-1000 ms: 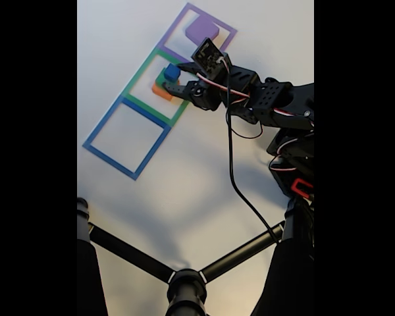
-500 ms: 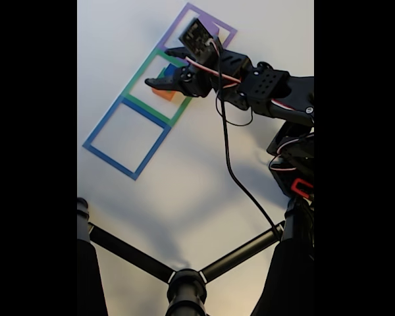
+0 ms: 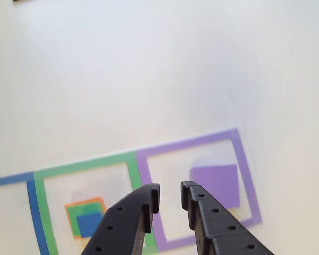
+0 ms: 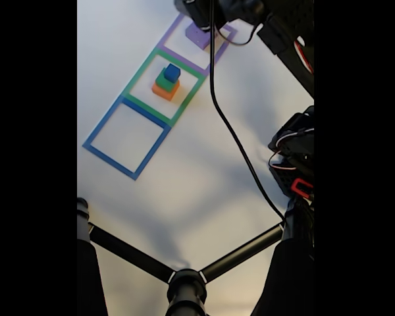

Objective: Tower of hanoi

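The fingers (image 3: 169,192) enter the other view from the bottom edge, two black perforated tips a narrow gap apart, holding nothing. They hang above the white bench (image 3: 149,69), over the tape line shared by the green outline (image 3: 85,164) and the purple outline (image 3: 202,142). Inside the green outline, left of the fingers, the blue cube (image 3: 87,223) sits on the green block (image 3: 73,212), which sits on the orange block (image 3: 84,202); the left finger covers the stack's lower right corner. The flat purple block (image 3: 215,183) lies alone inside the purple outline, just right of the fingers. A strip of the blue outline (image 3: 10,180) shows at the left edge.

In the fixed view the arm (image 4: 286,33) reaches in from the top right, and I cannot tell how its fingers stand there. The purple block (image 4: 196,36) is partly hidden under the arm at the top. The blue cube (image 4: 172,72), green block (image 4: 164,82) and orange block (image 4: 163,91) stand stacked in the green outline (image 4: 139,69). The blue outline (image 4: 95,148) lies below them. A black cable (image 4: 227,125) runs down across the bench (image 4: 184,191) to a black stand (image 4: 184,286).
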### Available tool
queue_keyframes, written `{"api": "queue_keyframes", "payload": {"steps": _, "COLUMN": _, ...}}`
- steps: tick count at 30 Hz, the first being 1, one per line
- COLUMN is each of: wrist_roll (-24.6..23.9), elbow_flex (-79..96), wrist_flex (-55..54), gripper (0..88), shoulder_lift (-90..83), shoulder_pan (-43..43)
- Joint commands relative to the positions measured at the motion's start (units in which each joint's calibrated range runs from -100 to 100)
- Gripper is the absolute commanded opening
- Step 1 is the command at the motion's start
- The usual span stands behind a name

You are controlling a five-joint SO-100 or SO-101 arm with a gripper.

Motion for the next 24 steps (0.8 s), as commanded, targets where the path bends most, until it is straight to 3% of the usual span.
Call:
{"api": "queue_keyframes", "payload": {"steps": 1, "wrist_roll": 0.0, "elbow_flex": -16.5, "wrist_flex": 18.0, "gripper": 0.0, "shoulder_lift": 0.2, "shoulder_pan": 3.6}}
{"api": "queue_keyframes", "payload": {"steps": 8, "wrist_roll": 0.0, "elbow_flex": -22.0, "wrist_flex": 25.3, "gripper": 1.9, "shoulder_lift": -0.2, "shoulder_pan": 10.4}}
{"api": "queue_keyframes", "payload": {"steps": 15, "wrist_roll": 0.0, "elbow_flex": -21.9, "wrist_flex": 30.4, "gripper": 3.5, "shoulder_lift": -1.8, "shoulder_pan": 25.2}}
{"api": "queue_keyframes", "payload": {"steps": 20, "wrist_roll": 0.0, "elbow_flex": -16.9, "wrist_flex": 28.8, "gripper": 6.8, "shoulder_lift": -2.3, "shoulder_pan": 34.3}}
{"api": "queue_keyframes", "payload": {"steps": 24, "wrist_roll": 0.0, "elbow_flex": -6.8, "wrist_flex": 20.7, "gripper": 15.9, "shoulder_lift": -5.6, "shoulder_pan": 37.2}}
